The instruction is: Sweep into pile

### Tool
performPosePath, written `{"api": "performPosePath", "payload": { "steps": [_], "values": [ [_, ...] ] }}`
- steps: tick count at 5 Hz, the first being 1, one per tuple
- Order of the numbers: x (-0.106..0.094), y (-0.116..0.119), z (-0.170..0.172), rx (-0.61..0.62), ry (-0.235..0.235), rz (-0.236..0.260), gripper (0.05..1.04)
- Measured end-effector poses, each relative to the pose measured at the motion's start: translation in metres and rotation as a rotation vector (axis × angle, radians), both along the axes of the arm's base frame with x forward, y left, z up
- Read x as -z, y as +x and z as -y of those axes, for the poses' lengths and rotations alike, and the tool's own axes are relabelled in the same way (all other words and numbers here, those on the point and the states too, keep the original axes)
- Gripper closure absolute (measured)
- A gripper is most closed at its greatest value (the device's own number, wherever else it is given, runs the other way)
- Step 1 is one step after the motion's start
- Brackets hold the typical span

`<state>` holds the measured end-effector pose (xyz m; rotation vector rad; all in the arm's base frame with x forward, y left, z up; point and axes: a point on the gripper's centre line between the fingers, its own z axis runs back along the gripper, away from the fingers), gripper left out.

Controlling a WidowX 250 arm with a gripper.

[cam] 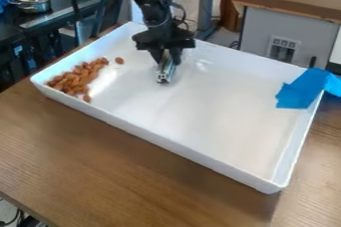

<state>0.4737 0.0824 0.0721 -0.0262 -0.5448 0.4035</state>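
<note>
One white tray point(206, 116) sits on a wooden table point(120, 166), blue tape point(303, 89) over its right rim; a metal bowl point(31, 1) stands in the room behind, upper left. Brown nuts point(77, 77) cluster at the tray's left end. The black gripper point(167, 57) hangs down over the tray's far side, pinching a metal bar point(165, 73).

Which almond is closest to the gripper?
The lone almond just right of the cluster in the camera view, on the side toward the gripper. Bare white tray separates it from the others, which bunch toward the left corner.
</note>
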Motion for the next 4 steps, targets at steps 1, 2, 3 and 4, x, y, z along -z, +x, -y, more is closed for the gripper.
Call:
{"api": "performPosePath", "payload": {
  "steps": [1, 2, 3, 4],
  "values": [
    [-0.001, 0.007, -0.009, -0.134, -0.042, -0.044, 0.704],
    [-0.004, 0.004, -0.016, -0.274, -0.091, -0.102, 0.704],
    [-0.006, -0.011, -0.032, -0.452, -0.146, -0.169, 0.704],
    [-0.009, -0.020, -0.040, -0.554, -0.177, -0.228, 0.704]
  ]
}}
